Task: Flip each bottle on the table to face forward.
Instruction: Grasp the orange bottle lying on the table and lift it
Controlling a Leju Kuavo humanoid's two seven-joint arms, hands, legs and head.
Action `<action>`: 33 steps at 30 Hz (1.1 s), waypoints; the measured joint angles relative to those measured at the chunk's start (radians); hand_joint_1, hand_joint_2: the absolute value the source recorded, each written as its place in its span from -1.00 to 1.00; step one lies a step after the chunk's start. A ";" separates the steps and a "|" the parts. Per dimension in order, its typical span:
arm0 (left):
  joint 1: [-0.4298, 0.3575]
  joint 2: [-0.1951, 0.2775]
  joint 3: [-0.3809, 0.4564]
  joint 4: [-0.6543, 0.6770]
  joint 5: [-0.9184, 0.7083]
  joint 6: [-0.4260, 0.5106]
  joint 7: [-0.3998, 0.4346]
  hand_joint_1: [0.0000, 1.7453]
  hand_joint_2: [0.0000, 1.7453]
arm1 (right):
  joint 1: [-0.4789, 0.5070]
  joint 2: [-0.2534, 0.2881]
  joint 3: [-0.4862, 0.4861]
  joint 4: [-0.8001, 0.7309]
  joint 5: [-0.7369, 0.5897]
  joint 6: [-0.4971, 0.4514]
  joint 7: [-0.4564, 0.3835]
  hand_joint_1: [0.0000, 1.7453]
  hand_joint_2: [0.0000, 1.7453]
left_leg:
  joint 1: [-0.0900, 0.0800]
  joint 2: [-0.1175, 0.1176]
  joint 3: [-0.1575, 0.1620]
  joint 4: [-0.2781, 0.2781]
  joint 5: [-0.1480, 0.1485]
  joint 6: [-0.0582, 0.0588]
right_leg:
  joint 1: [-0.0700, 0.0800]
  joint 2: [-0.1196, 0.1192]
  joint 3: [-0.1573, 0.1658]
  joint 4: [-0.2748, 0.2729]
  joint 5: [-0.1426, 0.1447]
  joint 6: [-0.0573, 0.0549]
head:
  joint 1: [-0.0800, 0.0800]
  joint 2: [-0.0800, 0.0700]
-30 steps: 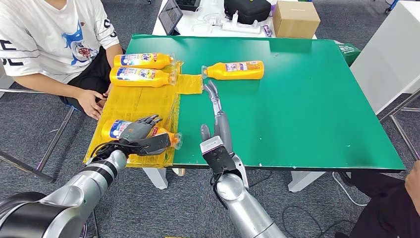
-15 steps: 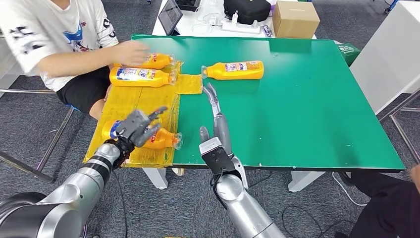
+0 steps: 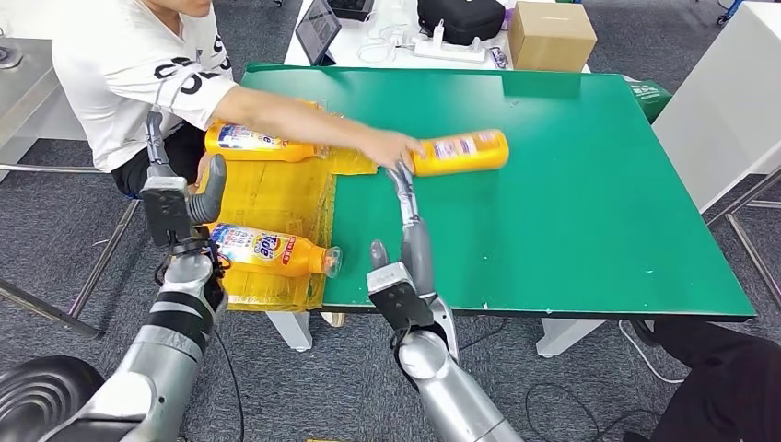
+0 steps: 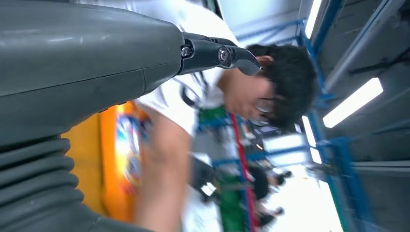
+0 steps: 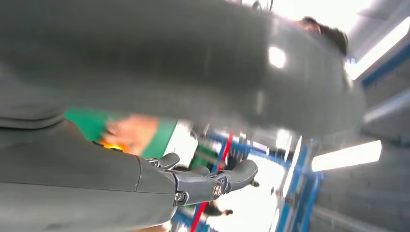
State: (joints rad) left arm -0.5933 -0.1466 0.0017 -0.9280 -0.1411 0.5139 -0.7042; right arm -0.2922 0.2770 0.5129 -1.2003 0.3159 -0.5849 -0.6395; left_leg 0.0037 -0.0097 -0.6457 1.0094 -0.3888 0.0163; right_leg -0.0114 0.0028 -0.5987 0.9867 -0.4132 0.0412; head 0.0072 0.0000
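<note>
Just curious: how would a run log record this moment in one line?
left hand: raised, holds nothing | right hand: extended over table | person's hand: on far bottle | near bottle: on yellow sheet

The robot's left arm comes in from the lower left of the head view and bends upward at the wrist. The left hand (image 3: 175, 204) is raised, with the palm side turned away from the camera, the fingers pointing up and the thumb standing apart; it holds nothing. The right arm rises from the bottom middle of the view. The right hand (image 3: 402, 247) is stretched forward and flat, the fingers (image 3: 402, 184) extended straight and close together, the thumb out to the side. It holds nothing as well.
</note>
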 joint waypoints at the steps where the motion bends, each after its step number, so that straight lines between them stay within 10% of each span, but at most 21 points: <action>1: 0.022 -0.009 -0.008 -0.035 0.025 -0.018 0.001 -1.00 1.00 | 0.017 -0.002 -0.009 -0.021 0.000 -0.024 -0.008 -1.00 1.00 | 0.000 0.000 0.000 0.000 0.000 0.000 | 0.000 0.000 0.000 0.000 0.000 0.000 | 0.000 0.000; 16: 0.363 -0.082 -0.049 -0.268 0.106 -0.159 0.004 -1.00 1.00 | 0.180 -0.085 -0.218 -0.242 0.023 -0.030 0.037 -1.00 1.00 | -0.001 0.002 -0.001 0.000 -0.001 0.000 | 0.000 0.001 -0.001 -0.001 0.000 0.000 | 0.000 0.000; 33: 0.413 -0.088 -0.063 -0.265 0.084 -0.226 0.003 -1.00 1.00 | 0.008 -0.248 -0.272 0.071 0.297 0.336 0.366 -1.00 1.00 | -0.001 0.000 -0.001 0.000 0.000 0.001 | -0.001 0.000 0.000 -0.001 0.001 0.001 | 0.000 0.000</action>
State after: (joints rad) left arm -0.1800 -0.2346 -0.0616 -1.1931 -0.0573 0.2878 -0.7016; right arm -0.2843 0.0295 0.2407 -1.1294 0.6124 -0.2489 -0.2739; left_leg 0.0024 -0.0098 -0.6471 1.0093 -0.3884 0.0174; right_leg -0.0122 0.0024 -0.5989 0.9858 -0.4124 0.0419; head 0.0070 0.0000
